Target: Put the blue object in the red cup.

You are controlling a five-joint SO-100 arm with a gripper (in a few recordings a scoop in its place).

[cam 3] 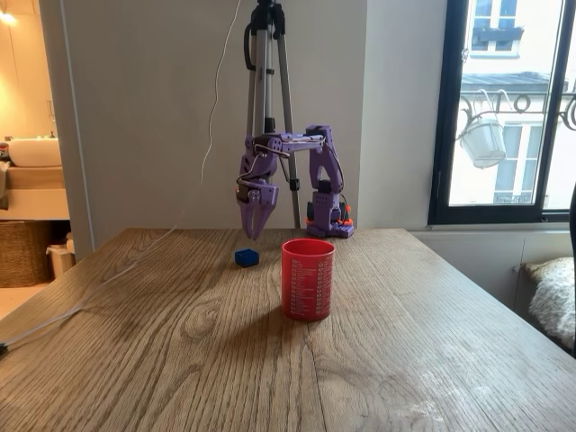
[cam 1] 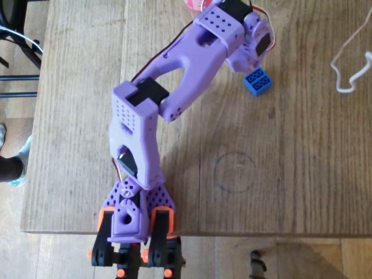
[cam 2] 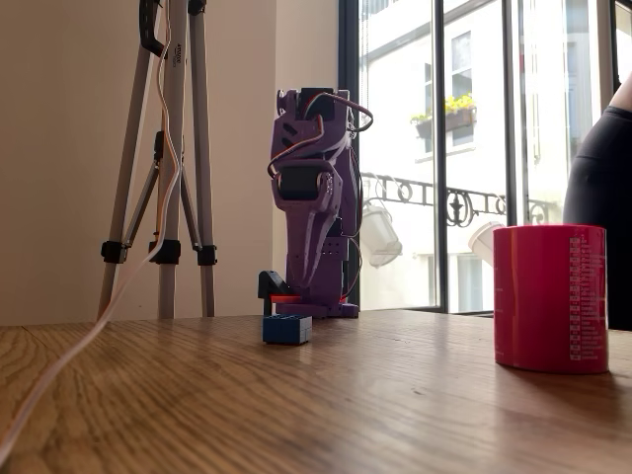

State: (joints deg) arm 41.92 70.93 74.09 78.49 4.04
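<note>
Overhead view, gripper (cam 3: 253, 232) above blue object (cam 1: 257, 81), jaws seemingly closed

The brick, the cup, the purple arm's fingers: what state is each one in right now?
Brick: flat on the table, studs up, not held.
Cup: upright, mouth up, standing apart from the brick; whether anything is inside cannot be seen.
Gripper: fingers pointing down, above the brick and not touching it; shut, holding nothing.
Table: bears the brick and the cup.
</note>
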